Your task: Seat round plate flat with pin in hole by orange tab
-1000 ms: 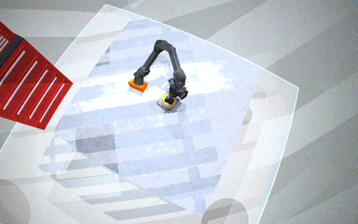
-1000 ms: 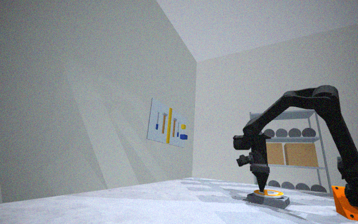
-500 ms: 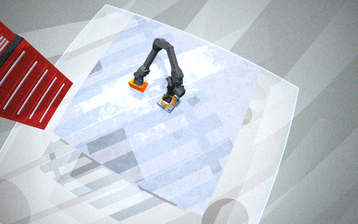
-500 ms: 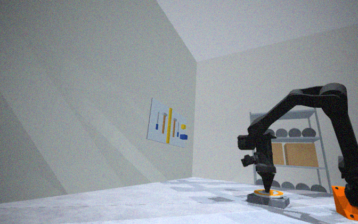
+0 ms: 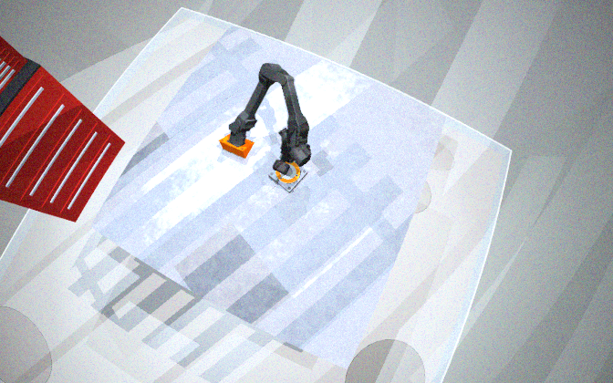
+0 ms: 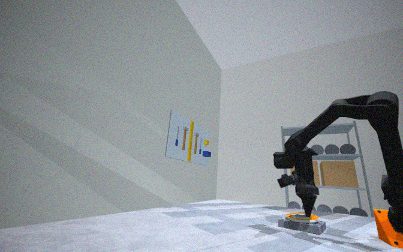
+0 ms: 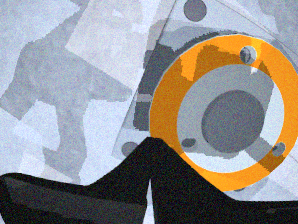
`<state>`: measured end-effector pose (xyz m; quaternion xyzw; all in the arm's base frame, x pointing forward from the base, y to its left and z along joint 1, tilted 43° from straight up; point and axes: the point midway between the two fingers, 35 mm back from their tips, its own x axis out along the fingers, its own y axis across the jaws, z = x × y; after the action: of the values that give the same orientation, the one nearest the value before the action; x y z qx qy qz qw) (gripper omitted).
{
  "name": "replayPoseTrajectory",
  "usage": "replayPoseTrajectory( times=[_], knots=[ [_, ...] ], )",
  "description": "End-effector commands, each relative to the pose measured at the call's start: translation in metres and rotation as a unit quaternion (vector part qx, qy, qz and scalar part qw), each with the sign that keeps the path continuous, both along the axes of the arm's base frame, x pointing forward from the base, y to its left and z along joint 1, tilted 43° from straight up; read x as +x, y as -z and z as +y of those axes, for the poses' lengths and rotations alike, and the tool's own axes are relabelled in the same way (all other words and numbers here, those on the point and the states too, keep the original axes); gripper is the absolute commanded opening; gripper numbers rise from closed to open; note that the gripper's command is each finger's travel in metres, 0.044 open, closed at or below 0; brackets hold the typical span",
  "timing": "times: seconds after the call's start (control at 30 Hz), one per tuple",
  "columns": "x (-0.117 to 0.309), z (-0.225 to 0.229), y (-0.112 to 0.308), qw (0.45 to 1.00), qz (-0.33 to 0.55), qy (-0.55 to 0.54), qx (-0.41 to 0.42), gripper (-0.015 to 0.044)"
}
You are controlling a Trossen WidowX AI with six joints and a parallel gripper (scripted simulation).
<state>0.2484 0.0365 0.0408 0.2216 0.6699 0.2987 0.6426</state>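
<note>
The round plate [image 5: 289, 181] [image 6: 289, 216] [image 7: 165, 110] has an orange ring around a grey-white middle and sits on the square grey base [image 6: 300, 227] [image 7: 215, 20]. The dark round post [image 7: 225, 122] shows at its centre. A hole [image 7: 248, 54] in the ring shows something inside, too unclear to name; another hole [image 7: 278, 149] is at the right of the ring. I cannot make out the tab or pin, or tell whether the plate lies flat. My gripper [image 6: 308, 216] [image 7: 152, 144] is shut and empty, pointing down, its tips at the ring's edge; contact is unclear. The arm hides part of the plate in the top view.
The arm's orange mount [image 5: 237, 147] [image 6: 384, 229] stands to one side of the base. A red cabinet [image 5: 59, 141] is at the left in the top view. A shelf rack [image 6: 362, 177] and a tool board [image 6: 171, 135] are in the background.
</note>
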Motion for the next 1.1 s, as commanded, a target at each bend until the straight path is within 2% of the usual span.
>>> replayPoseTrajectory(
  times=[0.0,1.07],
  knots=[
    [-0.007,-0.003,0.002,1.000,0.004,0.000,-0.002,0.0000],
    [-0.025,-0.024,0.016,1.000,0.004,0.000,-0.003,0.0000]
  ],
)
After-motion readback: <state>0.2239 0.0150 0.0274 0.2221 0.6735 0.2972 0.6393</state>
